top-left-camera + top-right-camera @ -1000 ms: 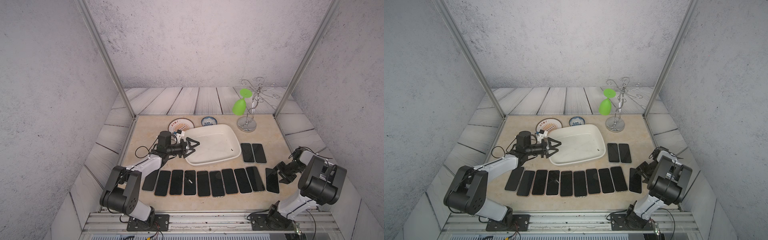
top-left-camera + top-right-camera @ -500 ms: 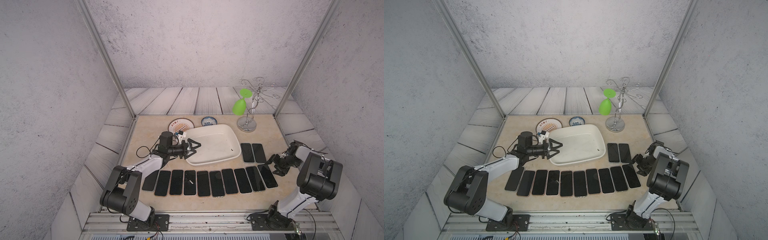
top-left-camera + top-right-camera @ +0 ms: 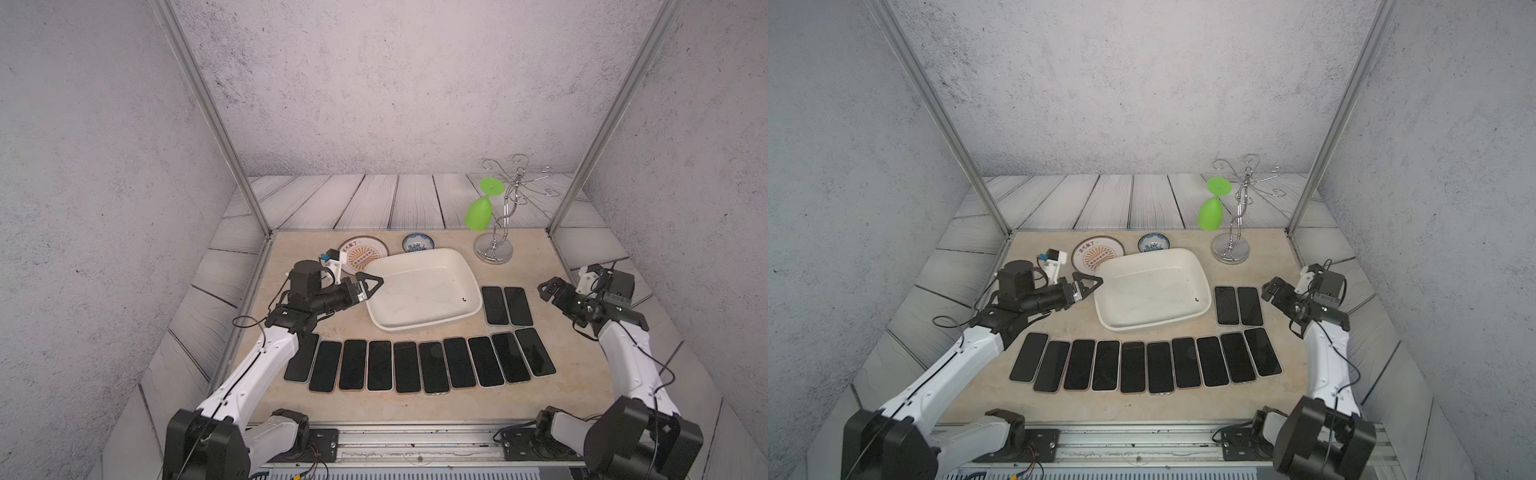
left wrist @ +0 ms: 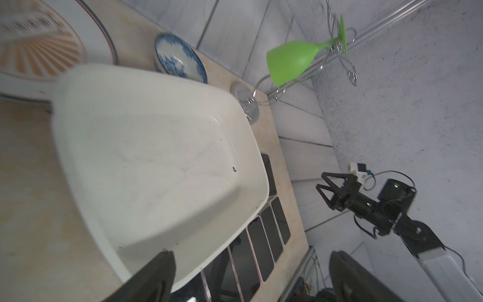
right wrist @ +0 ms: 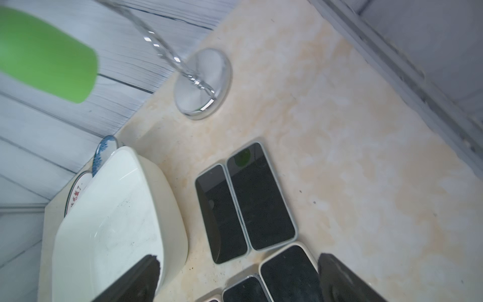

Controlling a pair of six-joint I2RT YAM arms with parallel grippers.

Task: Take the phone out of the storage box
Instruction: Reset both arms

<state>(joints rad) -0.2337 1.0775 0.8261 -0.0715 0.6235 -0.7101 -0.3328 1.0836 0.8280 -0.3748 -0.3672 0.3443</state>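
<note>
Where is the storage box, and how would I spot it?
Look at the beige tabletop: behind the long row of black phones, near the middle, sits the storage box. It is the only white rectangle with rounded corners and a raised rim, while the plate and the dish behind it are round and patterned.

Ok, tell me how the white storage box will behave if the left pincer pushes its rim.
The storage box looks empty and shallow, so probably light; it should slide on the smooth tabletop rather than tip. Pushed by the left pincer, it may bump the two phones beside it.
</note>
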